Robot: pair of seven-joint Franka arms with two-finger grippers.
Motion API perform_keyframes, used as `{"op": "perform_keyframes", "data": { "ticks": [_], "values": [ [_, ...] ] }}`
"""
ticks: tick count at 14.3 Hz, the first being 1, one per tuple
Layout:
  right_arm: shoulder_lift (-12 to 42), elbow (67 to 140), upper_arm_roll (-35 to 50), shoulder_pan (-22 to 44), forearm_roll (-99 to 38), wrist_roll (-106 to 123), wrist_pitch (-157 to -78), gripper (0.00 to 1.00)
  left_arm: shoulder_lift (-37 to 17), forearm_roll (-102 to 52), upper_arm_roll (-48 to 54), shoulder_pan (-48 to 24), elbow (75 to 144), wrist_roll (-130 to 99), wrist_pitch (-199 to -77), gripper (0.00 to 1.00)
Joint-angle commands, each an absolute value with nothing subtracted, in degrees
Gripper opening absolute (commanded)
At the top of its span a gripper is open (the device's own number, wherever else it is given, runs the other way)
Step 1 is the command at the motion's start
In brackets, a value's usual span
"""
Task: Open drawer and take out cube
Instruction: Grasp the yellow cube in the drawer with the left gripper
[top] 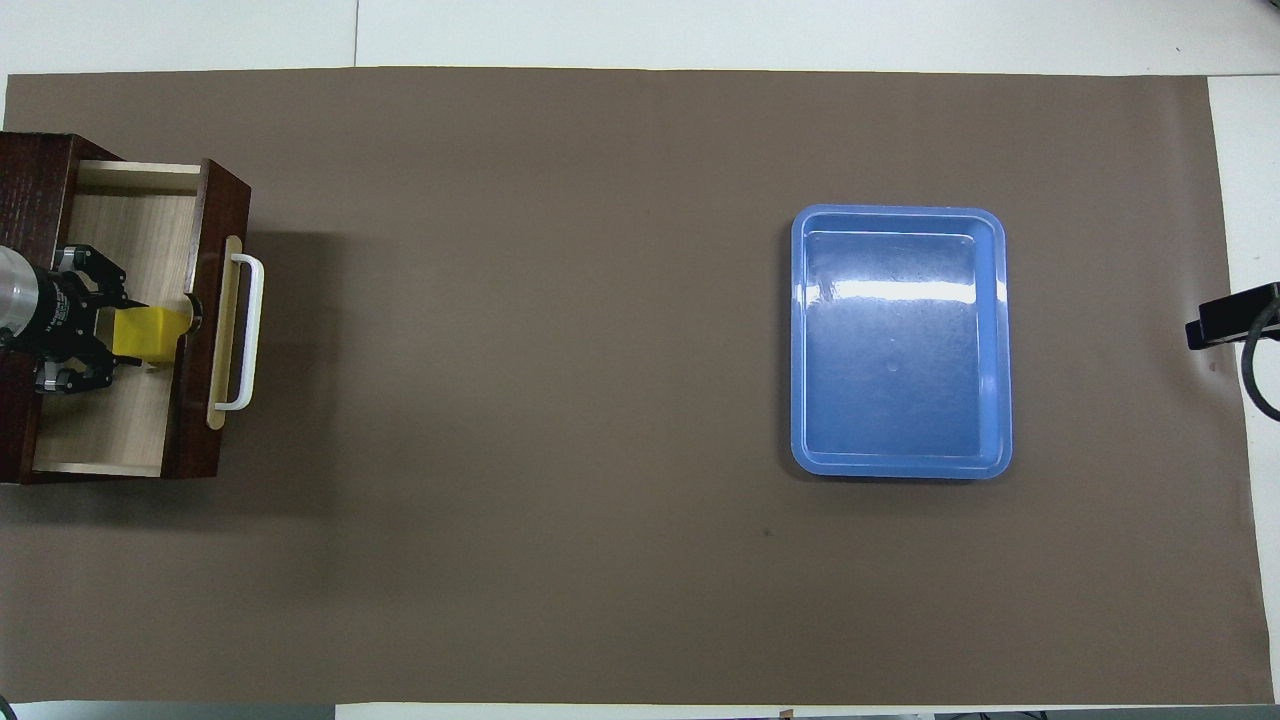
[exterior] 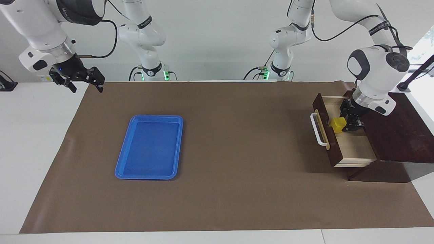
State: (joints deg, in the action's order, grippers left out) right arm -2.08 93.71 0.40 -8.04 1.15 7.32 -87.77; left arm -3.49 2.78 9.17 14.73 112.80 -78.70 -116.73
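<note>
Drawer point(exterior: 342, 144) is already pulled open; left gripper point(exterior: 343, 124) has the yellow cube point(exterior: 338, 124) pinched inside the drawer, not yet lifted out. Right gripper point(exterior: 84, 83) waits, fingers wide.

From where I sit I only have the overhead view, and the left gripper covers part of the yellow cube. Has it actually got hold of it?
Observer: Yes. In the facing view the left gripper reaches down into the open drawer and is shut on the yellow cube.
Operator: Is the cube clear of the drawer floor?
Observer: I cannot tell. It sits low, inside the drawer, close to the front panel.
Operator: And the right gripper? I barely see it.
Observer: The right gripper waits raised and open, holding nothing, over the edge of the brown mat at the right arm's end of the table.
</note>
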Motion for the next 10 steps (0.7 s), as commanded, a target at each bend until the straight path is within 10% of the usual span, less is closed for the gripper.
{"op": "perform_keyframes", "data": {
  "ticks": [1, 10],
  "values": [
    [-2.46, 93.96, 0.97, -8.70, 1.50, 8.61, -88.15, 1.00, -2.02, 1.76, 9.14, 14.50, 114.26, -79.10, -117.69, 0.00],
    [-2.63, 94.74, 1.05, -8.79, -0.26, 2.91, -89.12, 1.00, -9.04, 0.18, 9.23, 10.65, 91.18, -80.15, -99.87, 0.00]
  ]
}}
